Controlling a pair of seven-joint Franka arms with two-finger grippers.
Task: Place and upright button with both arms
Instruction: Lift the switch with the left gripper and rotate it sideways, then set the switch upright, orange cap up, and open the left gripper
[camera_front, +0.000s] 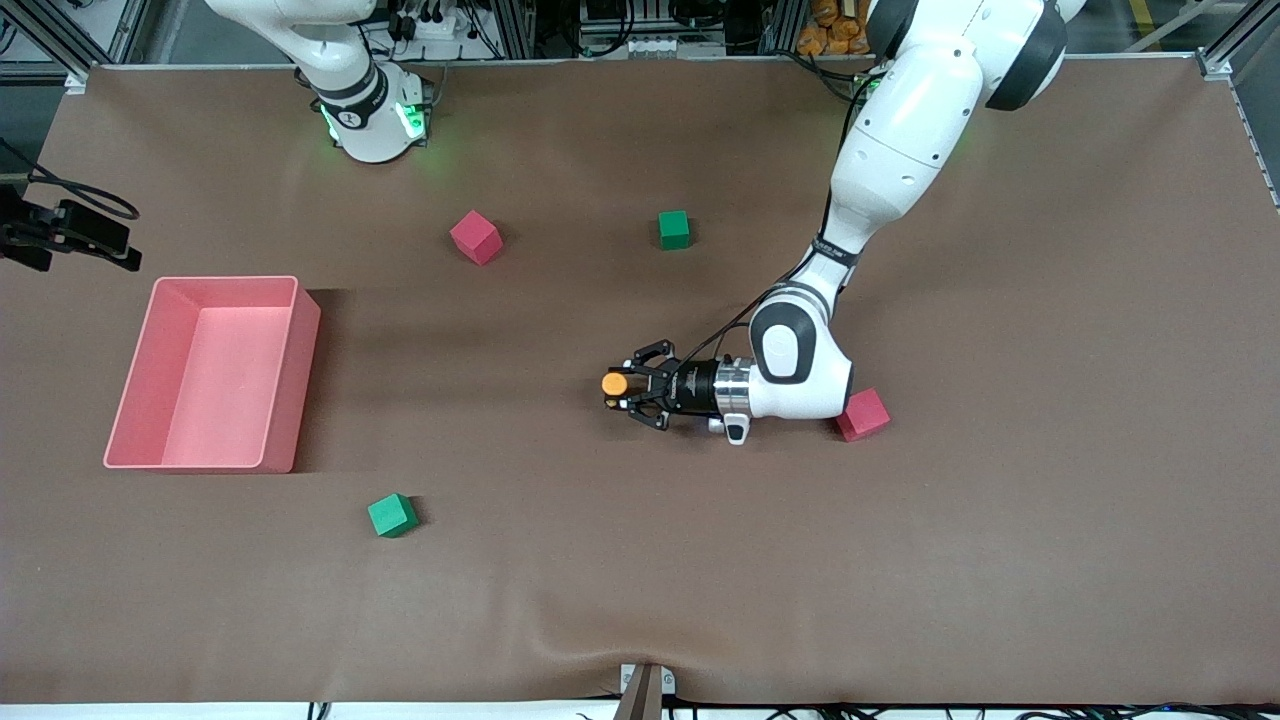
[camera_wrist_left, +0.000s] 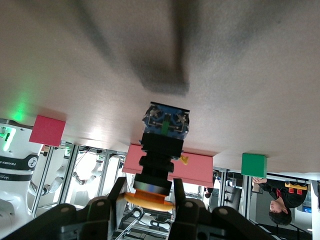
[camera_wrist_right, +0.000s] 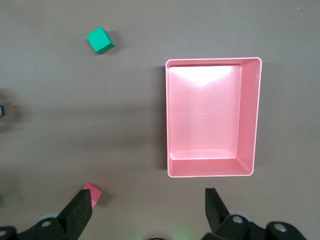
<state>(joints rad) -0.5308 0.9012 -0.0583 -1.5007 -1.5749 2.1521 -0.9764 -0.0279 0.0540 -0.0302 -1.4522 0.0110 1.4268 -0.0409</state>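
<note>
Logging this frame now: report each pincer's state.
Left pincer: shut on the button, over mid-table.
Right pincer: open, holding nothing, above the pink bin.

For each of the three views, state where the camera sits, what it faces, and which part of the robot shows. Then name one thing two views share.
Front view: high across the table, facing both arms; the left gripper holds the button upright over the table.
Left wrist view: on the left wrist, looking along the left gripper's fingers at the button.
Right wrist view: on the right wrist, looking down past the open right gripper at the pink bin.
Shared: front and right wrist views both show the pink bin.
</note>
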